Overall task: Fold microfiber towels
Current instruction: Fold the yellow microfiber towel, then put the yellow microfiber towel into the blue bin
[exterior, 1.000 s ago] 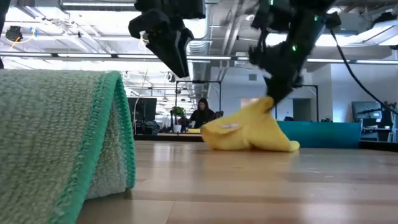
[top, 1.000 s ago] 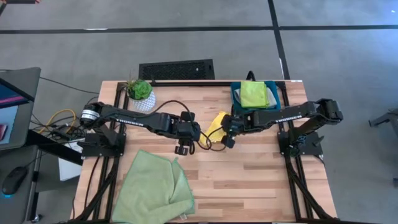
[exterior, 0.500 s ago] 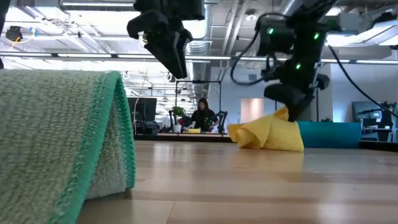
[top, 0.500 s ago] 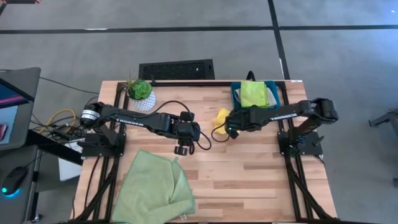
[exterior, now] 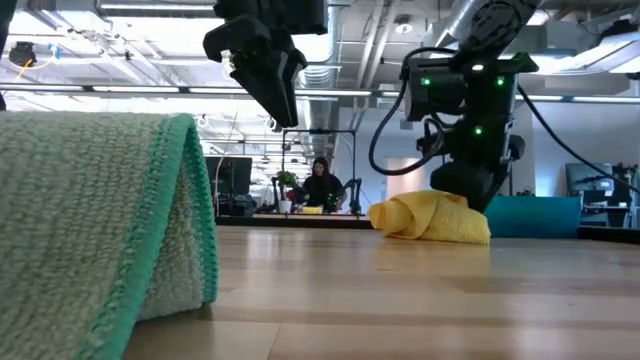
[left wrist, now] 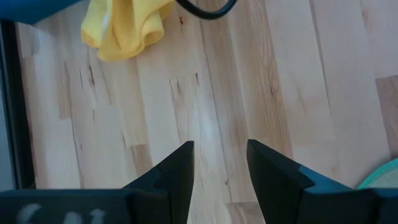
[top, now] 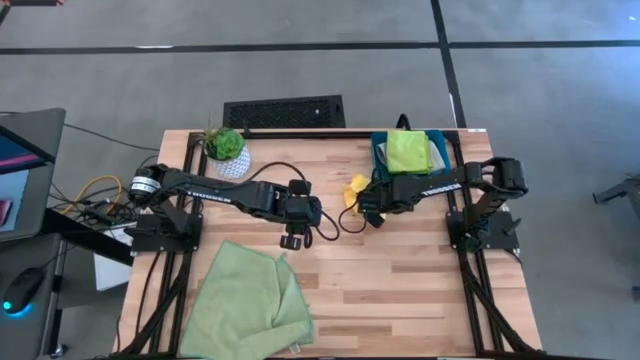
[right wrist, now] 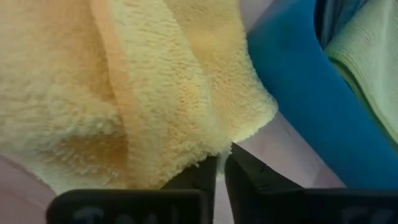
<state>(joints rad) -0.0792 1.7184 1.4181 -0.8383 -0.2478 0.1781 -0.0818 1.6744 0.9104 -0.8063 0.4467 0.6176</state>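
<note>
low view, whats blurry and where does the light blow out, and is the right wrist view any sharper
Low view: the pale green towel looms soft and out of focus at the lens, and the ceiling lights behind wash out to white, leaving both arms dark silhouettes. Right wrist view: the yellow towel fills the picture so close that its pile is soft, and the teal tray beside it is a smooth blur.

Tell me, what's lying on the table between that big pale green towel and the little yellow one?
Only bare wood. In the low view, empty tabletop runs from the pale green towel to the yellow towel; the left gripper hangs above that stretch.
</note>
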